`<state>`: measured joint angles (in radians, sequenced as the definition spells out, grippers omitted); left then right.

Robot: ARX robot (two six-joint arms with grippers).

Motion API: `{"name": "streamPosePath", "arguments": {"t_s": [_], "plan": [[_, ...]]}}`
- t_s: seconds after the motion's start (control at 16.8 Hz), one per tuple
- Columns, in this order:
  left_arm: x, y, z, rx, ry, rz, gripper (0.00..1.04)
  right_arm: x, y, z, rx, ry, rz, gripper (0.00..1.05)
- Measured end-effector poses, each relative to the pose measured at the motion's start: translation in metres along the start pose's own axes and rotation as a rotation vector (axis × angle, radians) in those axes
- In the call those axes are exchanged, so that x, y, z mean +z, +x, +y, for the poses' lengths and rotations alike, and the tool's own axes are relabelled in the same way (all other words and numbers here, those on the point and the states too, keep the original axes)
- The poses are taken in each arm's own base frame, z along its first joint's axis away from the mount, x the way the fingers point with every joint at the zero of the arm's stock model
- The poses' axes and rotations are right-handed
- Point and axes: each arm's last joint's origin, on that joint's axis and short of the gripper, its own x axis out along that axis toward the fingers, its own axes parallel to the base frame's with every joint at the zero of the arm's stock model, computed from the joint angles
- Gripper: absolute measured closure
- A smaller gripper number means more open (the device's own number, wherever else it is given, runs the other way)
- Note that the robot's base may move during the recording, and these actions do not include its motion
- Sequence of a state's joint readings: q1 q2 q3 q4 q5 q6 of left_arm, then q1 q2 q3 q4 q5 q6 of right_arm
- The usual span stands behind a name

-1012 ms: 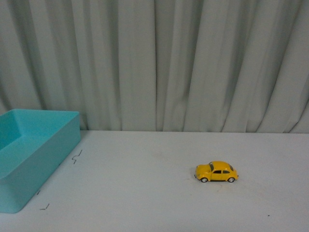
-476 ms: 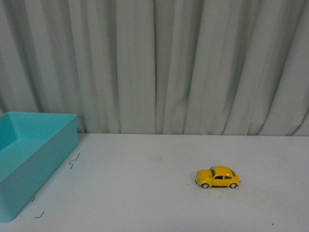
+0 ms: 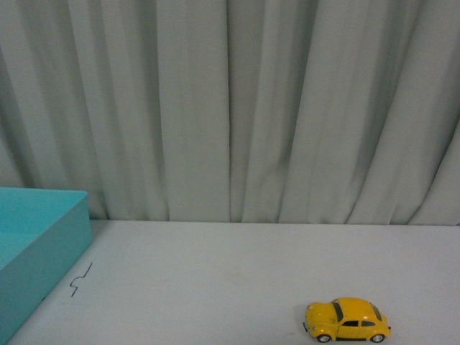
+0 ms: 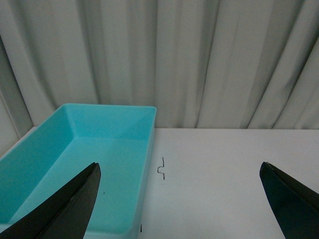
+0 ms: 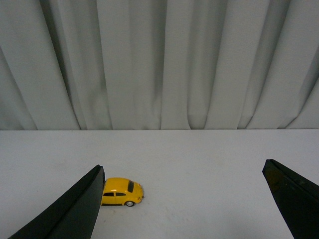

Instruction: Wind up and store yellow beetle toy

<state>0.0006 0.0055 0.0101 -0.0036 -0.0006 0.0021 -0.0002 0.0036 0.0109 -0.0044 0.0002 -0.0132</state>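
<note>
Ahead of right end effector [image 5: 183, 164] — yellow beetle toy [image 5: 122, 191].

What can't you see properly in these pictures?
- Right wrist view: one end of the yellow beetle toy hides behind a finger of the right gripper.
- Front view: the blue bin is cut off by the left edge; neither arm shows.
- Left wrist view: a finger of the left gripper covers part of the blue bin.
- Front view: the dark squiggle on the table is too small to identify.

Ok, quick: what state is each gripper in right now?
Left gripper: open, holding nothing.
Right gripper: open, holding nothing; the yellow beetle toy is not gripped.
</note>
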Motion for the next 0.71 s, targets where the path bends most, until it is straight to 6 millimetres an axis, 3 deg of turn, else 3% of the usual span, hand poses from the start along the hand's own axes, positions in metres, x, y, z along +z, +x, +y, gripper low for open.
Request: {"name": "streamPosePath", "arguments": {"t_s": [0.71], "plan": [[0.0,0.0,0.0,0.0,0.0,0.0,0.07,0.0,0.0,0.0,0.0,0.0,0.0,0.07]]}}
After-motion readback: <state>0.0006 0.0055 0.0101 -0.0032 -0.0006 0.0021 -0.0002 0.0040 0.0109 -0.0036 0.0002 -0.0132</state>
